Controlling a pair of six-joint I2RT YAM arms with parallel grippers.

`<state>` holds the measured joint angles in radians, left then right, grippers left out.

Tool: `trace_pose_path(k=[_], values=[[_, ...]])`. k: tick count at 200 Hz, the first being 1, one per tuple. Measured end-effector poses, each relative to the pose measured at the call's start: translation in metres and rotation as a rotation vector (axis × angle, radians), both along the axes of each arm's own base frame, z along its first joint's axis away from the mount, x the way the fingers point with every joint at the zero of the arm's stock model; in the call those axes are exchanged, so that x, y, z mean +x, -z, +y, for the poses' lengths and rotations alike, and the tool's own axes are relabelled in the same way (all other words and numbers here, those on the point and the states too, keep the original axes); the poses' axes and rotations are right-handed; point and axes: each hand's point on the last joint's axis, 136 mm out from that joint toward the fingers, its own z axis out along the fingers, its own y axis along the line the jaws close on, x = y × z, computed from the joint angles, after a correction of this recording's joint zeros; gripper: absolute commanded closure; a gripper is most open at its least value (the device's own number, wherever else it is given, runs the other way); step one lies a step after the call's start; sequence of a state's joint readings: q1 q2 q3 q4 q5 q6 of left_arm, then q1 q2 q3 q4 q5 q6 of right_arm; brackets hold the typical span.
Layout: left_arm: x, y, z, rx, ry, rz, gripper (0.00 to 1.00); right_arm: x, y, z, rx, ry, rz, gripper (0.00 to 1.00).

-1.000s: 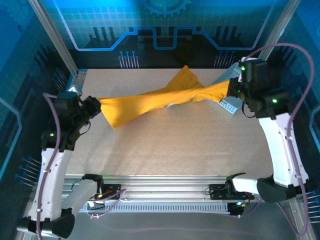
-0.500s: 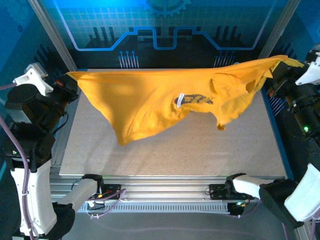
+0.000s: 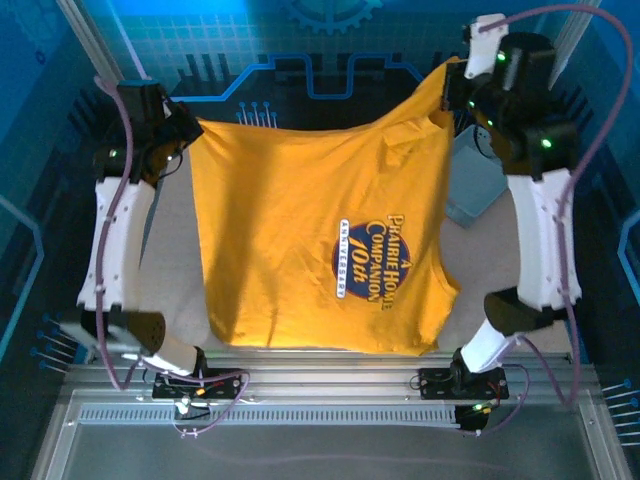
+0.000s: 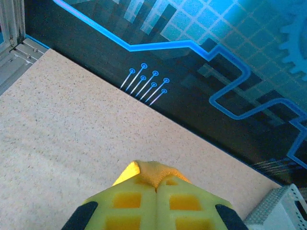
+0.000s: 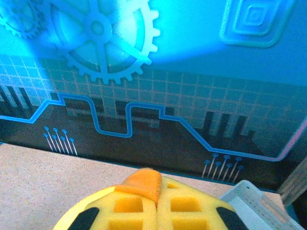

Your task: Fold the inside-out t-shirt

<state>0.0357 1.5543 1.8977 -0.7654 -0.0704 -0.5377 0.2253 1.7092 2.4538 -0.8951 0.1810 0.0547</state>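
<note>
T-shirt (image 3: 300, 220) outspread between left hand (image 3: 187, 133) and right hand (image 3: 451, 86), hem free.

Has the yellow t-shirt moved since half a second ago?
Yes. The t-shirt now hangs spread flat, its hem reaching the near rail; before, its lowest tip ended over mid-table.

t-shirt (image 3: 310, 240) hangs spread over most of table (image 4: 72, 124); basket (image 3: 476, 180) blocks far right corner; far-left strip open.

Speckled beige table (image 4: 57, 120); blue circuit-pattern wall (image 5: 249, 96) behind, glowing cyan around a gear motif (image 5: 98, 33); aluminium rails (image 3: 330, 372) in front.
</note>
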Motion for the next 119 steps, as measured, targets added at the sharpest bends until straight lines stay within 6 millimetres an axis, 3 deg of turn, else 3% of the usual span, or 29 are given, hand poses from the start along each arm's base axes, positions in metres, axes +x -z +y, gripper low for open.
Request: trace_pose_path(k=[29, 43, 64, 84, 103, 119], values=[[0.041, 0.008, 0.014, -0.022, 0.004, 0.007, 1.0, 0.05, 0.014, 0.01, 0.008, -0.029, 0.004, 1.0], [0.062, -0.007, 0.024, -0.041, 0.013, -0.045, 1.0, 0.068, 0.005, 0.013, 0.033, -0.051, -0.05, 1.0], [0.08, -0.039, 0.041, -0.065, 0.018, -0.14, 1.0, 0.075, -0.011, 0.012, 0.083, -0.082, -0.111, 1.0], [0.081, -0.076, 0.051, -0.068, 0.033, -0.243, 1.0, 0.072, -0.037, 0.008, 0.137, -0.112, -0.195, 1.0], [0.069, -0.117, 0.057, -0.082, 0.056, -0.357, 1.0, 0.067, -0.066, 0.002, 0.199, -0.148, -0.29, 1.0], [0.057, -0.139, 0.059, -0.079, 0.07, -0.415, 1.0, 0.063, -0.079, -0.002, 0.231, -0.167, -0.333, 1.0]])
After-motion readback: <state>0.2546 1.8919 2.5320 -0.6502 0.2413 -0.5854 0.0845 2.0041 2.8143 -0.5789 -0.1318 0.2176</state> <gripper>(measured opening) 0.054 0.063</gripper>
